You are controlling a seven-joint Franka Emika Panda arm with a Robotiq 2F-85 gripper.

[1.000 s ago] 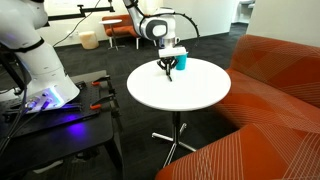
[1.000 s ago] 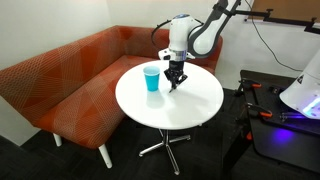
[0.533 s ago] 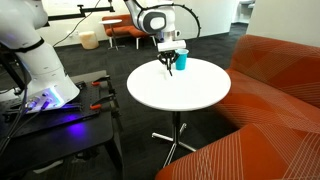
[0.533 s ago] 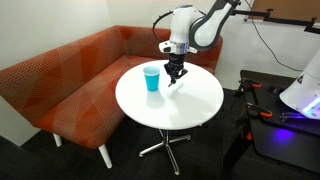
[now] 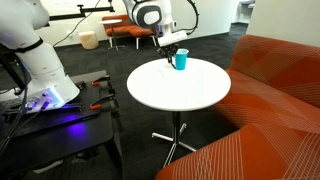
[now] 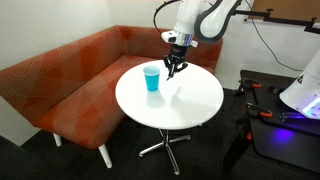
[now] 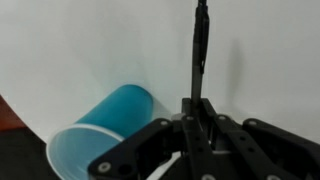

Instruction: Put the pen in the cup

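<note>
with your gripper (image 6: 174, 70) closed tight on the pen (image 7: 200, 45), which hangs above the table (image 6: 190, 105) just beside the cup (image 6: 151, 79), slide across until its tip is over the rim, then lower before releasing.

Bright, even indoor light washes the white table (image 6: 195, 110), its top a dull grey in the wrist view, where the pen (image 7: 200, 45) casts a faint shadow to its right. A violet glow (image 5: 45, 102) spills near the frame's left edge. All views are soft.
</note>
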